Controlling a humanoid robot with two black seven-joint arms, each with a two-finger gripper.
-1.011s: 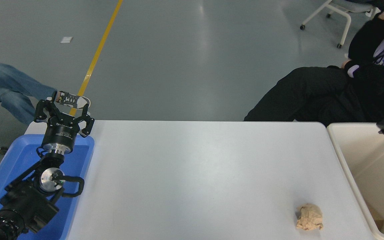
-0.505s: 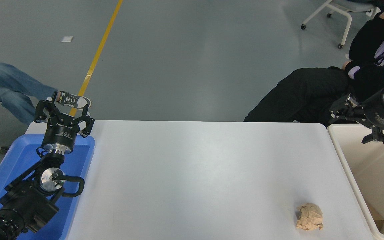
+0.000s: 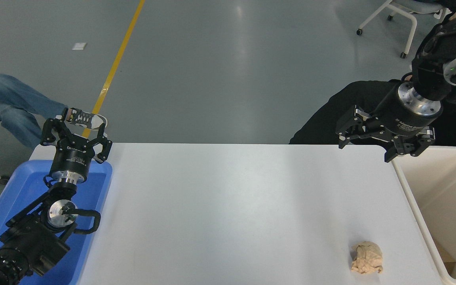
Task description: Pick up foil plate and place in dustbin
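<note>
Foil plate: no silver foil shows anywhere in the head view, neither on the white surface (image 3: 232, 206) nor in either gripper, so its place, its heading and its long axis cannot be told.
Dustbin: the cream dustbin (image 3: 414, 198) stands against the surface's right edge, open at the top, its long side running from near to far; only a brown scrap shows at its near bottom corner, and much of its floor lies outside the picture.
Right gripper: the right gripper (image 3: 384, 144) hangs above the surface's far right corner, just beside the dustbin's far left rim, fingers spread and holding nothing.
Left gripper: the left gripper (image 3: 73, 128) is parked at the lower left over the blue tray (image 3: 2, 206), fingers spread, empty.
Progress: the right arm is only just reaching out, its gripper open and empty, and no drop has been done yet.
Left to do: probably all of the pick and place.
Other things: 1 crumpled tan paper ball (image 3: 366, 258) lies near the surface's near right, close to the dustbin wall; a person in black (image 3: 370, 111) sits beyond the far edge.
</note>
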